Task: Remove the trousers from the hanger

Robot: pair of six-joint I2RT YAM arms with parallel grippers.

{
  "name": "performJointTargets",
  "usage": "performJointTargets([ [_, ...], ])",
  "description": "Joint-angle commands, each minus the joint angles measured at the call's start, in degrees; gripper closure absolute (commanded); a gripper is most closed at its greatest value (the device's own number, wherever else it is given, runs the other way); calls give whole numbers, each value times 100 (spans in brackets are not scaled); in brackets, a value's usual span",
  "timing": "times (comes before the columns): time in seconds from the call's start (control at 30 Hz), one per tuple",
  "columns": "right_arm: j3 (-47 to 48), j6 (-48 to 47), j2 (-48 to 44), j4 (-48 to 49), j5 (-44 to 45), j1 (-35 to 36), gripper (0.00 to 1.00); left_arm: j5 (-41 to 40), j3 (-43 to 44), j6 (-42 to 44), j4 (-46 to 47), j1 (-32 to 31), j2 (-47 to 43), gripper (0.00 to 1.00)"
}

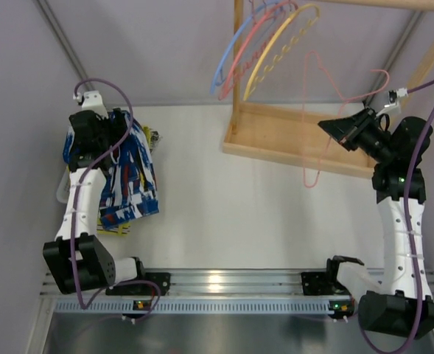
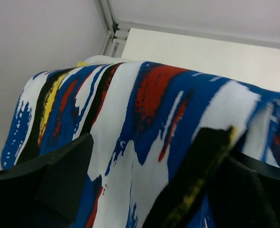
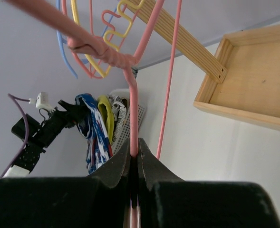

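**Item 1, trousers** [image 1: 132, 181]: royal-blue cloth with white, red and black patches. It is at the left of the overhead frame, hanging in the air at the left gripper. It is well apart from the hanger and no wire runs through it. In the left wrist view the cloth fills most of the frame and humps up between the fingers.

**Item 2, hanger** [image 3: 107, 53]: thin pale-pink wire with a twisted neck. It is in the upper right of the overhead frame and clear of the table (nothing hangs on it). Its lower loop dips in front of the wooden rack.

**Item 3, left gripper** [image 2: 151, 142]: the jaws are spread wide. One black finger sits at the lower left of its wrist view and the other at the lower right. The trousers lie across the gap and are not pinched.

**Item 4, right gripper** [image 3: 134, 153]: the jaws are closed tight on the hanger's wire, which rises straight up from between the fingertips.

**Item 5, wooden rack** [image 1: 298, 144]: a tray base with uprights, at upper centre-right of the overhead frame. From its rail hang a blue hanger [image 1: 226, 57], a yellow hanger [image 1: 275, 55] and another pink one between them.

**Item 6, yellow cloth** [image 3: 106, 116]: a strip of it shows just beside the trousers at centre left of the right wrist view.
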Motion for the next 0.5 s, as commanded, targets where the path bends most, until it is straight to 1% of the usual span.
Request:
performJointTargets([
  [0.0, 549, 186, 13, -172, 296, 86, 100, 494, 674, -102, -625, 19, -580, 2],
  [0.03, 662, 221, 4, -251, 375, 86, 100, 721, 849, -32, -757, 19, -668, 2],
  [0.17, 900, 370, 22, -655, 937, 86, 100, 644, 842, 136, -1109, 19, -1571, 2],
  [0.23, 1049, 441, 74, -849, 1113, 86, 100, 749, 876, 136, -1215, 28, -1845, 2],
  [0.27, 1120, 502, 153, -919, 1254, 86, 100, 1020, 894, 119, -1241, 28, -2055, 2],
  [0.37, 1611, 468, 364, -1279, 1552, 104, 100, 1644, 1078, -22, -1268, 19, -2206, 2],
  [0.4, 1752, 441, 513, -1367, 1649, 130, 100, 2221, 1166, -74, -1268, 19, -2189, 2],
  [0.47, 2078, 406, 724, -1473, 1825, 156, 100, 2786, 1473, -337, -1259, 19, -2128, 2],
])
